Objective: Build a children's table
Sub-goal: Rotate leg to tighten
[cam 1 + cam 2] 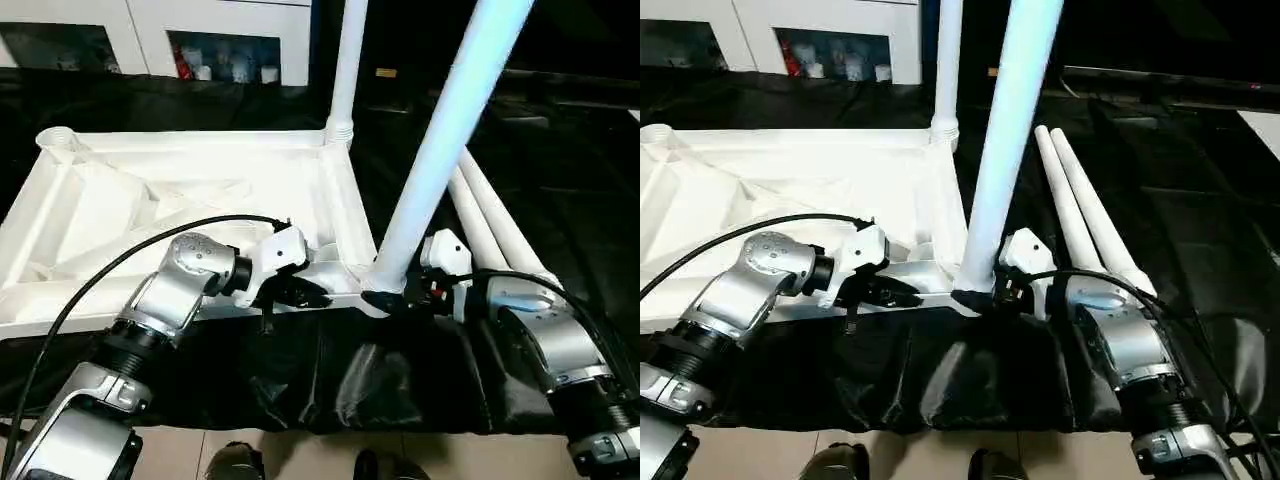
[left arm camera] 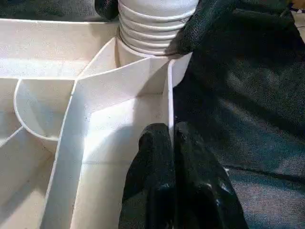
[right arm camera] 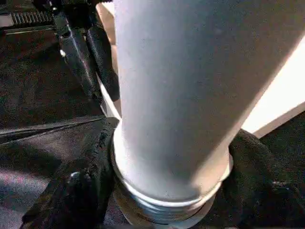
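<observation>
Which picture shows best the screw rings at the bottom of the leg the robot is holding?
The left wrist view: the leg's threaded end sits close up, ridges plain, in the corner socket, with the right end effector's fingers around it. The right wrist view shows a few ridges low down. Both eye views show the leg tall, its ridges hidden.

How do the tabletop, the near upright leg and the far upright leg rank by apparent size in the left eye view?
1. Tabletop.
2. Near leg, though closeness inflates it.
3. Far leg, smallest; it is farther and cropped.

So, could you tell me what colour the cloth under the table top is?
Black; the cloth shows best in the left eye view, draped beneath the white table top.
</observation>
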Controlling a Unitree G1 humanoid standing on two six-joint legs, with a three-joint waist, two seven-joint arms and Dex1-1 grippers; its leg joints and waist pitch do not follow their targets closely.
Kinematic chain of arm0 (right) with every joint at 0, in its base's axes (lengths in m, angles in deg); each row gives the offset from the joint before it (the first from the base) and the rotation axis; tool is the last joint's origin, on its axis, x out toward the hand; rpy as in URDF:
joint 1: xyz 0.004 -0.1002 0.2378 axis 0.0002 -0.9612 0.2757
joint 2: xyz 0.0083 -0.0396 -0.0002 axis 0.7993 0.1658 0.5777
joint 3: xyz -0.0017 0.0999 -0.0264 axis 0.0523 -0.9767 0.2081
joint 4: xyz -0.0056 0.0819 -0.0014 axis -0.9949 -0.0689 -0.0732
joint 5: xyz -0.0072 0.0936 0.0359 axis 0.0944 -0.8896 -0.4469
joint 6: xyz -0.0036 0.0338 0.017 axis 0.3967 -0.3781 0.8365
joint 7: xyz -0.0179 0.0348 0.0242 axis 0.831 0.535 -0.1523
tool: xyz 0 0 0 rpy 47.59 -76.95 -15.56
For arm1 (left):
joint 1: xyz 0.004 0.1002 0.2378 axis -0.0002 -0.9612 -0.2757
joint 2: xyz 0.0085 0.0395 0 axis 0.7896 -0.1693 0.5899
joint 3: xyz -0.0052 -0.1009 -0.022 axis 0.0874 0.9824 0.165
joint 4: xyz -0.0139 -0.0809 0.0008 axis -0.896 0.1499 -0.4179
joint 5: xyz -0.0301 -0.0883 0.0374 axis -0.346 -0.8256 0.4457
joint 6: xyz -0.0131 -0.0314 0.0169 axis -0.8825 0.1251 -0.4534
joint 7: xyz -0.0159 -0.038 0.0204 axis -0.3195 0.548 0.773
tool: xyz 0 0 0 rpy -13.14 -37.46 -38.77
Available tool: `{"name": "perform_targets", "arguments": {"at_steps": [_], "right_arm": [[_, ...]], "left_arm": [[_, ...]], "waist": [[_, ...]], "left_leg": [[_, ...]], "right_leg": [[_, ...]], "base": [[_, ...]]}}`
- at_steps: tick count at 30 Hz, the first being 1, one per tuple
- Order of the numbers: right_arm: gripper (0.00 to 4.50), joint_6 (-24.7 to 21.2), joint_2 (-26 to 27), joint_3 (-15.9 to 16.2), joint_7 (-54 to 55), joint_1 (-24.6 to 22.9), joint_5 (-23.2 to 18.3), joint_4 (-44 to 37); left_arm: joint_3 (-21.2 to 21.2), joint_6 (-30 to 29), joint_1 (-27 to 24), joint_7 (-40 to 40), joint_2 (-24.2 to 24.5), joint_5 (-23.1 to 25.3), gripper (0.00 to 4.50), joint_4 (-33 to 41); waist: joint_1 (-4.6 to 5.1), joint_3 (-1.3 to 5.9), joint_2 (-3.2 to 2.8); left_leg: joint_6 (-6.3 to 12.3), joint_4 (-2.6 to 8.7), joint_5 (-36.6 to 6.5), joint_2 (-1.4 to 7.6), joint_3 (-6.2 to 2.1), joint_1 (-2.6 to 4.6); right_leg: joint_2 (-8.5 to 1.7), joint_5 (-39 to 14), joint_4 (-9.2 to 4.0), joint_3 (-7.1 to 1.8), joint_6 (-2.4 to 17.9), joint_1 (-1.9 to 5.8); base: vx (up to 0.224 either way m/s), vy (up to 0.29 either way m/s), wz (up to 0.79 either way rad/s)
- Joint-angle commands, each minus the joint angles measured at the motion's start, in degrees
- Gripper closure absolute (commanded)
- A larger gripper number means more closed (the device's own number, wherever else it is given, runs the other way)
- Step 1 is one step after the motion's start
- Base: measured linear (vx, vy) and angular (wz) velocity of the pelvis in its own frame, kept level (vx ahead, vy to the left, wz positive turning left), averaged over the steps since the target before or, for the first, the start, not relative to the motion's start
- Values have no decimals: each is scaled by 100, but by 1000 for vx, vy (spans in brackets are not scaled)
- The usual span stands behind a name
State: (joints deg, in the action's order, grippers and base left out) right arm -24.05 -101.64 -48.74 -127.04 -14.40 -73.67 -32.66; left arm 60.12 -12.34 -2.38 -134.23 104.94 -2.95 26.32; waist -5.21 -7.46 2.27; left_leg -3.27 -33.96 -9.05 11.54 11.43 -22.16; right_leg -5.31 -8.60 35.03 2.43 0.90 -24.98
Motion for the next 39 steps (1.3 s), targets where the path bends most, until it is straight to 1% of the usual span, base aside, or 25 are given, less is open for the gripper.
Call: {"name": "perform_targets", "arguments": {"at_steps": [1,4,6,7,9,10,11,12,13,16,18,20,22,24,26,29,30,31,32,33,34,36,37,38,39], "right_arm": [[174,-24,161,124,7,-72,-110,11],[174,-172,306,69,222,-85,-122,115],[174,-160,458,46,502,-62,-38,256],[174,-193,590,-3,828,7,50,434],[175,-276,948,-153,1721,222,281,929],[175,-304,1079,-211,2002,309,327,1108],[175,-322,1238,-280,2317,414,357,1314],[175,-349,1388,-346,2614,518,386,1499],[175,-384,1543,-416,2955,636,414,1693],[175,-465,1806,-542,3614,871,479,2058],[175,-169,1983,-528,3733,993,528,2237],[105,-137,2045,-598,3627,1000,449,2235],[102,-138,2079,-689,3447,988,311,2175],[73,-111,2048,-717,3278,968,247,2089],[59,-34,1828,-642,3088,881,294,1868],[59,25,1649,-632,2767,755,211,1626],[59,38,1567,-608,2614,696,191,1525],[59,39,1453,-576,2397,614,167,1385],[59,31,1376,-552,2254,559,147,1290],[59,75,1090,-434,1774,373,139,993],[59,112,1005,-391,1653,323,154,921],[59,138,850,-307,1394,224,146,789],[59,138,850,-307,1394,224,146,789],[59,133,697,-243,1117,127,114,654],[59,31,411,-143,550,-57,-16,356]], "left_arm": [[66,-21,76,169,-140,-136,450,39],[134,-137,113,396,-268,-131,450,-22],[189,-200,177,759,-415,-47,450,-99],[212,-281,224,995,-517,14,450,-135],[269,-444,313,1589,-786,157,450,-154],[294,-526,328,1763,-896,169,450,-127],[324,-599,338,1985,-1031,193,450,-94],[356,-685,349,2206,-1162,212,450,-73],[377,-772,349,2386,-1295,221,450,-40],[394,-838,339,2685,-1515,252,450,-17],[309,-716,276,2770,-1673,299,450,-32],[278,-664,261,2774,-1676,329,450,-46],[251,-627,238,2714,-1631,342,450,-26],[221,-620,174,2538,-1531,296,450,80],[164,-576,81,2205,-1332,206,450,251],[142,-517,5,1924,-1193,117,450,362],[136,-472,-20,1806,-1142,79,450,393],[129,-474,-45,1669,-1077,36,450,427],[120,-453,-59,1579,-1034,13,450,444],[101,-401,-104,1259,-886,-68,450,482],[96,-396,-115,1178,-846,-88,450,489],[89,-370,-116,1069,-781,-98,450,463],[89,-370,-116,1069,-781,-98,450,463],[88,-341,-110,952,-717,-115,450,428],[97,-290,-83,755,-610,-150,450,366]], "waist": [[-20,600,8],[-3,594,13],[0,589,16],[0,585,21],[52,594,9],[51,612,22],[54,614,-1],[84,602,4],[80,610,-1],[118,618,-3],[124,626,-6],[121,629,-10],[121,637,-6],[113,644,-13],[111,651,-9],[95,660,-17],[85,663,-34],[78,657,-26],[51,652,-40],[28,652,-40],[-4,655,-33],[10,652,-55],[-1,644,-50],[-6,639,-42],[-17,640,-33]], "left_leg": [[208,377,-1252,127,-70,111],[186,378,-1244,118,-71,98],[173,377,-1285,111,-66,106],[167,381,-1307,108,-68,108],[41,397,-1373,101,-79,91],[-19,396,-1453,88,-94,102],[-36,397,-1463,96,-91,113],[-37,402,-1517,95,-89,107],[-45,396,-1567,89,-90,131],[-40,399,-1620,76,-88,121],[-3,397,-1656,74,-88,122],[34,399,-1671,74,-87,115],[80,402,-1613,73,-87,98],[126,401,-1575,83,-89,95],[144,398,-1506,81,-86,85],[218,383,-1403,96,-65,102],[233,383,-1353,95,-69,96],[242,384,-1352,94,-64,97],[253,384,-1379,112,-58,116],[257,388,-1385,108,-61,105],[258,385,-1366,114,-54,116],[232,396,-1436,117,-61,113],[215,399,-1485,117,-61,121],[187,395,-1555,118,-52,140],[194,401,-1604,115,-63,131]], "right_leg": [[-256,-1604,-393,-183,1148,342],[-250,-1594,-389,-177,1157,349],[-254,-1748,-419,-180,1098,334],[-252,-1808,-429,-178,1070,333],[-244,-1976,-434,-169,1009,327],[-251,-2169,-458,-151,925,344],[-256,-2156,-452,-159,928,329],[-245,-2176,-468,-162,930,316],[-244,-2226,-485,-155,916,308],[-221,-2187,-488,-148,895,305],[-224,-2155,-500,-148,864,300],[-221,-2107,-497,-147,835,305],[-214,-1964,-480,-150,847,323],[-218,-1837,-463,-150,908,328],[-221,-1760,-455,-150,941,337],[-222,-1503,-432,-166,1064,325],[-218,-1463,-420,-160,1095,336],[-211,-1459,-432,-159,1089,338],[-217,-1452,-426,-167,1105,314],[-214,-1473,-432,-163,1093,337],[-209,-1425,-416,-171,1086,331],[-215,-1512,-421,-166,1112,322],[-216,-1602,-445,-164,1087,317],[-214,-1694,-451,-175,1066,300],[-221,-1845,-471,-168,1011,326]], "base": [[0,0,0],[0,0,0],[0,0,0],[0,0,0],[0,0,0],[0,0,0],[0,0,0],[0,0,0],[0,0,0],[0,0,0],[0,0,0],[0,0,0],[0,0,0],[0,0,0],[0,0,0],[0,0,0],[0,0,0],[0,0,0],[0,0,0],[0,0,0],[0,0,0],[0,0,0],[0,0,0],[0,0,0],[0,0,0]]}}
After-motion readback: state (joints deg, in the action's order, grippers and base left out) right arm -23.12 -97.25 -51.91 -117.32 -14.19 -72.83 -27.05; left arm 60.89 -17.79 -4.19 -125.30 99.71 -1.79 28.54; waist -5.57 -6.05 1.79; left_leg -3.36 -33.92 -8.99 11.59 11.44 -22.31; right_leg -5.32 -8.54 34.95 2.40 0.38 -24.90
